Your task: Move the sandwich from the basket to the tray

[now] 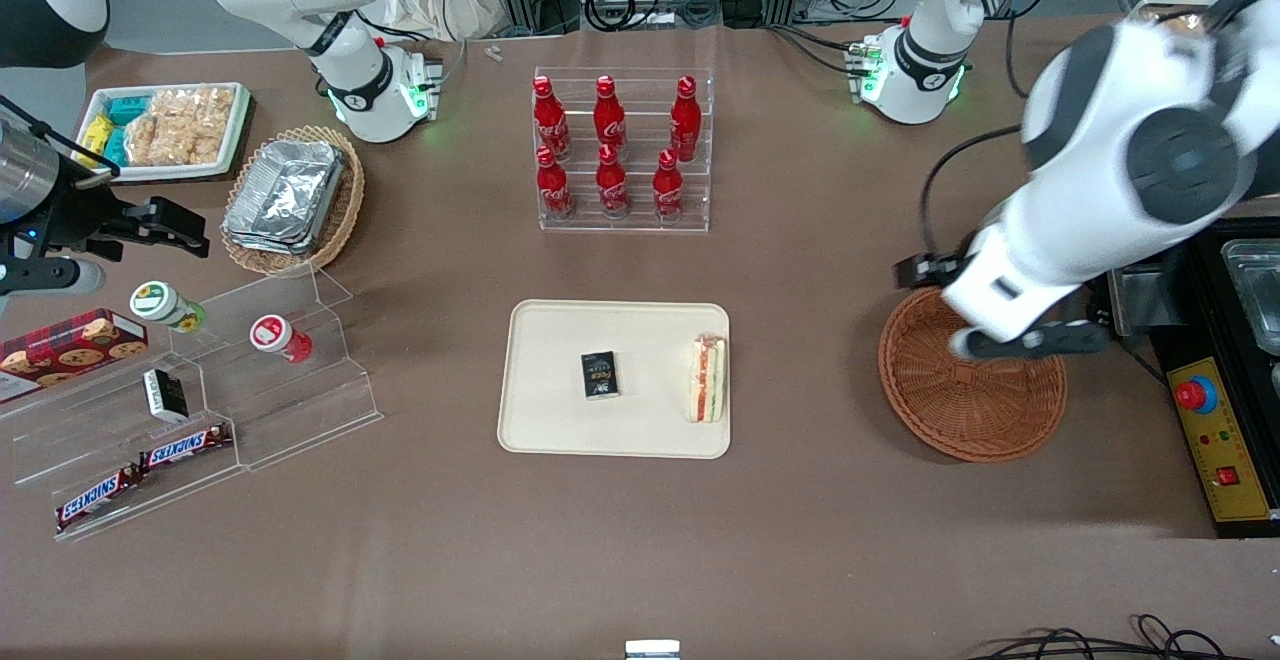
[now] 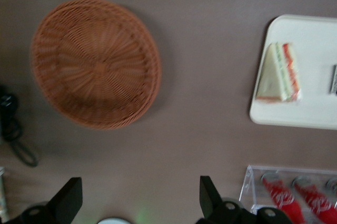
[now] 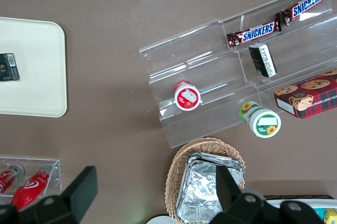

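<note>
The sandwich point(image 1: 709, 378), a white bread wedge with orange-red and green layers, lies on the cream-beige tray point(image 1: 560, 420) at its edge toward the working arm's end. It also shows in the left wrist view point(image 2: 279, 74), on the tray point(image 2: 310, 111). The reddish-brown wicker basket point(image 1: 975, 410) is empty; in the left wrist view point(image 2: 95, 63) nothing lies in it. My left gripper point(image 1: 990, 305) hangs above the basket's rim farther from the front camera. It is open and empty point(image 2: 139, 192), with only bare table between its jaws.
A small black box point(image 1: 599, 375) lies on the tray beside the sandwich. A clear rack of red cola bottles point(image 1: 622, 150) stands farther back. A control box with a red button point(image 1: 1215, 440) sits beside the basket. Snack shelves point(image 1: 200, 410) lie toward the parked arm's end.
</note>
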Controlling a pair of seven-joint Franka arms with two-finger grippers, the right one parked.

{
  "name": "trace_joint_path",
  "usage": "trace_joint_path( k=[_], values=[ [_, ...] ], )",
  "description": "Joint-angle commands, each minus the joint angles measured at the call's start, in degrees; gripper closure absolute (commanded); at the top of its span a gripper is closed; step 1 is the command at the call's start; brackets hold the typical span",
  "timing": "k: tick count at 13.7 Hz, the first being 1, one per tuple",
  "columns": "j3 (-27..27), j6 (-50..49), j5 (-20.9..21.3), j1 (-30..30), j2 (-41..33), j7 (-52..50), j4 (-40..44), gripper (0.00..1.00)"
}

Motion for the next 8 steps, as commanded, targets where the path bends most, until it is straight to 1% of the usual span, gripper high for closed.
trace_joint_path(
  k=[1, 3, 4, 8],
  values=[
    [5.86, -1.24, -1.45, -1.3, -10.04, 4.86, -8.05, 0.0],
    [9.55, -0.8, -1.53, -1.38, -15.94, 7.77, -12.8, 0.0],
    [10.35, -0.54, -1.54, -1.73, -17.19, 7.78, -13.52, 0.0],
    [10.63, -0.54, -1.53, -1.82, -15.09, 7.87, -10.54, 0.0]
  ],
)
